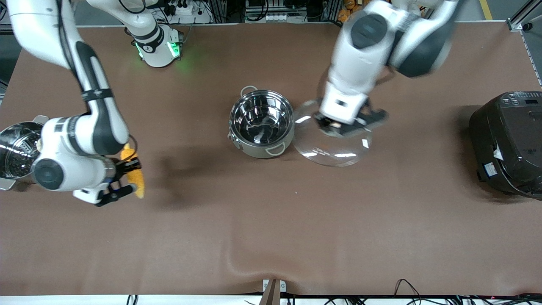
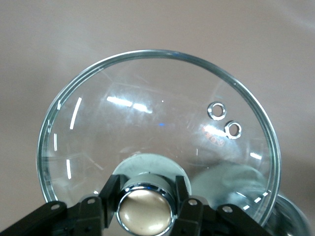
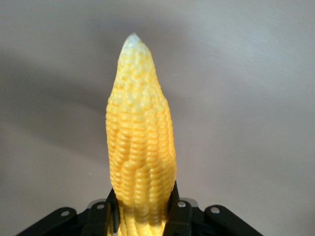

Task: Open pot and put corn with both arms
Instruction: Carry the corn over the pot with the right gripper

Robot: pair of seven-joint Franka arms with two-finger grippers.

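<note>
The shiny steel pot (image 1: pixel 261 123) stands open at the table's middle, with nothing in it. My left gripper (image 1: pixel 338 127) is shut on the metallic knob (image 2: pixel 144 211) of the clear glass lid (image 1: pixel 334 146), holding the lid beside the pot, toward the left arm's end; it is clear of the table. The lid (image 2: pixel 157 128) fills the left wrist view. My right gripper (image 1: pixel 123 180) is shut on the yellow corn (image 1: pixel 134 173) and holds it above the table near the right arm's end. In the right wrist view the corn (image 3: pixel 140 142) sticks out from between the fingers.
A steel pot with a perforated insert (image 1: pixel 17 150) stands at the right arm's end, close to my right arm. A big black cooker (image 1: pixel 510 142) stands at the left arm's end. The brown cloth has a ridge near the front edge (image 1: pixel 254 264).
</note>
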